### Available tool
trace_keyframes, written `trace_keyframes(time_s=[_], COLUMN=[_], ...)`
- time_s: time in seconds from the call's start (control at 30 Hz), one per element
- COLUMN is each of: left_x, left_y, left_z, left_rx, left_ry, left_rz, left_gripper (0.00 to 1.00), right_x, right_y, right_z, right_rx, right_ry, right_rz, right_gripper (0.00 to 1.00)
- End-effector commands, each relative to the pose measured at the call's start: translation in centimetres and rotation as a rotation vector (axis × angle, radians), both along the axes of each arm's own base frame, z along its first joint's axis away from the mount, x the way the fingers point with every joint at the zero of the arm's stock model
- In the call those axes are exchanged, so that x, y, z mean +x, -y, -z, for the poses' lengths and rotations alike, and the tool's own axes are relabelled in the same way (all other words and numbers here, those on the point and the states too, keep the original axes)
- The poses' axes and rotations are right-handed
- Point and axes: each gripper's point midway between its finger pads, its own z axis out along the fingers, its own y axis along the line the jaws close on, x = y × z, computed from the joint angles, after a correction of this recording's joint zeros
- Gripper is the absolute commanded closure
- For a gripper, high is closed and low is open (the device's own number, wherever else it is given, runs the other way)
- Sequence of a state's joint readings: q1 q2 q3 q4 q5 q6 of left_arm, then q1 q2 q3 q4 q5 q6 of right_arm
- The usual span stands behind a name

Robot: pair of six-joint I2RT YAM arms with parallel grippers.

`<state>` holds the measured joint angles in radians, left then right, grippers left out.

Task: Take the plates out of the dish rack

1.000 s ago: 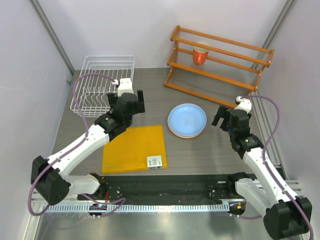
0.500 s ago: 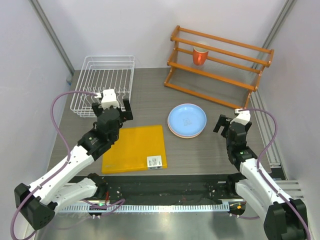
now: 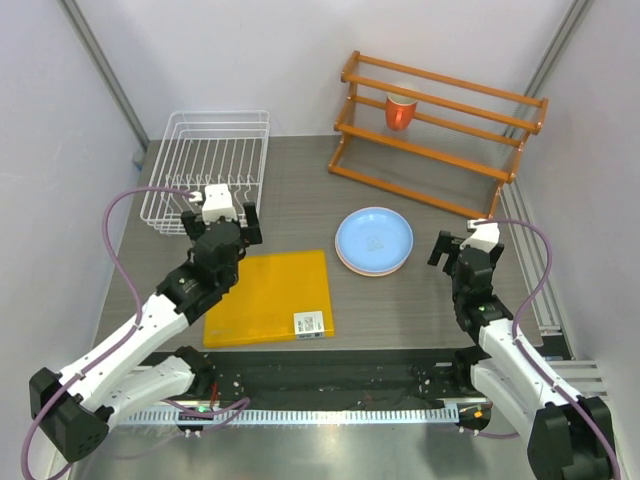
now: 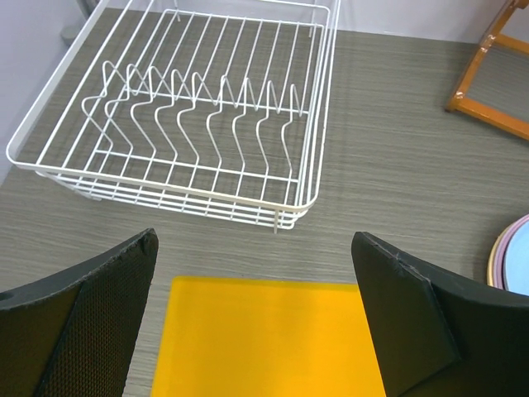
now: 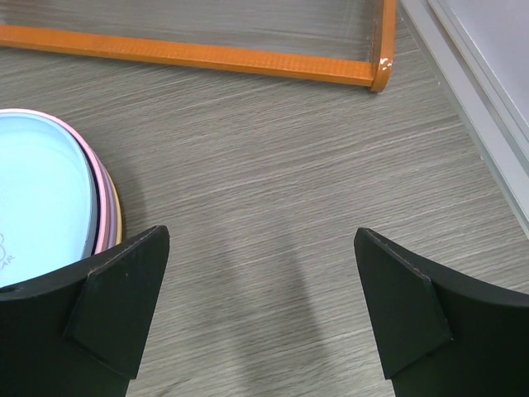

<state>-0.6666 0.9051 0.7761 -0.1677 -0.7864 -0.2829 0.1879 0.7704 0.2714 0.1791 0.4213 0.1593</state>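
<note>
From overhead, dish rack (image 3: 205, 170) sits back left on the surface (image 3: 300, 185), plates (image 3: 373, 240) stacked mid-surface, light blue one on top, just right of the yellow mat (image 3: 265, 295), left wrist cam, left gripper (image 4: 254, 248) spread wide, facing the rack, right wrist cam, right gripper (image 5: 260, 240) spread too, stack just to its left

Bearing four things on grey wood-grain table (image 3: 420, 300).
Lying flat toward near edge: square yellow-orange mat (image 3: 268, 297).
Standing behind mat, off its far left corner, apart from it: white wire dish rack (image 3: 205, 170).
Sitting just right of mat's far right corner: stacked plates (image 3: 373, 240), light blue topping, pink rim showing beneath.
Standing well behind mat, to right: orange wooden shelf rack (image 3: 440, 135).
</note>
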Motion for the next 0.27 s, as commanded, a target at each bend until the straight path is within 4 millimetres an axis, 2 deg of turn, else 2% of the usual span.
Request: trace_keyframes(time_s=[0.0,0.23], left_x=[0.21,0.33], left_y=[-1.0,-1.15], left_z=[-1.3,-1.02], left_rx=[-0.011,0.007], left_ry=[0.061,0.067], left_rz=[-0.067,-0.073], left_gripper=[0.01,0.01], right_x=[0.43,0.2], right_y=[0.58,0.89], right_z=[-1.47,-2.28], right_rx=[-0.014,-0.003], right_ry=[0.066,0.104], right_rz=[0.03,0.051], right_gripper=[0.0,0.0])
